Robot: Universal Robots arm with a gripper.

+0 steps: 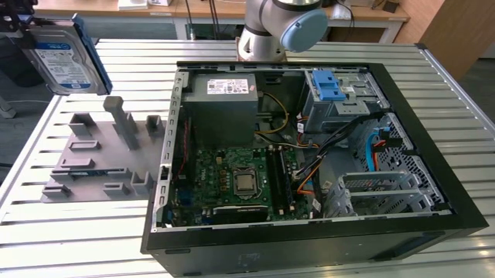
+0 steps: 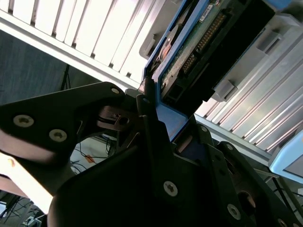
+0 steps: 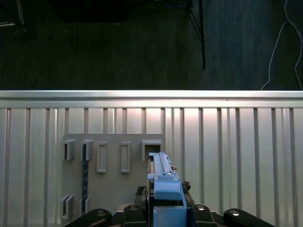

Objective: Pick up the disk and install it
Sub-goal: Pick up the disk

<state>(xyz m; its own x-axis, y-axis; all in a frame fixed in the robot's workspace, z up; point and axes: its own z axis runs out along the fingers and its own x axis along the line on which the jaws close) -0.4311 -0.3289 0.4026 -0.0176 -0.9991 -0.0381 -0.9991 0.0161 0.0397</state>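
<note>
Hanging clamped in the jaws, the blue-and-white-labelled disk

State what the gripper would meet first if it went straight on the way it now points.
Most likely the grey slotted holder on the slatted table: in the first wrist view the gripper, shut on the disk, aims at one of its slots. Depth is hard to judge.

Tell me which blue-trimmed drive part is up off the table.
The disk, held aloft by the pincer near the grey fixture; the blue-latched drive bay sits inside the computer case.
</note>
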